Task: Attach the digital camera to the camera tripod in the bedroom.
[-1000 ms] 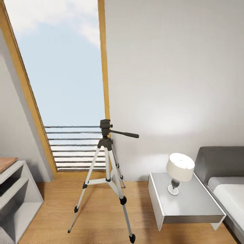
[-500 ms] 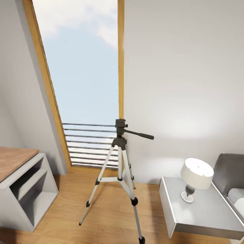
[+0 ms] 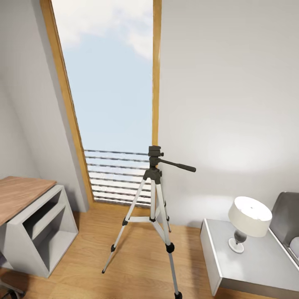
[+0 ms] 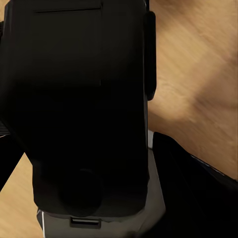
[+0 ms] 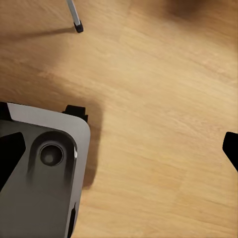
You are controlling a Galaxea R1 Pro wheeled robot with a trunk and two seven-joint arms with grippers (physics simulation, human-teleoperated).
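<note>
Over on the far left of the head view sits a white open-shelf unit (image 3: 39, 232) with a wooden top, and behind it the tall wood-framed window (image 3: 112, 95) runs up the pale wall, sky outside and a slatted railing across its lower part. Pretty much dead centre, just in front of the window's right frame, the camera tripod (image 3: 154, 207) stands upright on the light wood plank floor (image 3: 124, 278), silver legs spread, black head on top with the pan handle sticking out to the right. Nothing is mounted on that head. Further right is a white bedside table (image 3: 249, 257) with a white-shaded lamp (image 3: 248, 218) on it, and the grey bed (image 3: 288, 220) just peeks in at the edge.

Left wrist view is mostly a big matte black boxy thing (image 4: 84, 99) pressed close to the lens, looks like the digital camera, but honestly I can't tell how the jaws sit around it. Right wrist view looks down at floor planks, a tripod foot (image 5: 78, 27) and part of the robot's grey base (image 5: 42, 173); dark finger tips show at the left and right edges, so the jaws are wide open.
</note>
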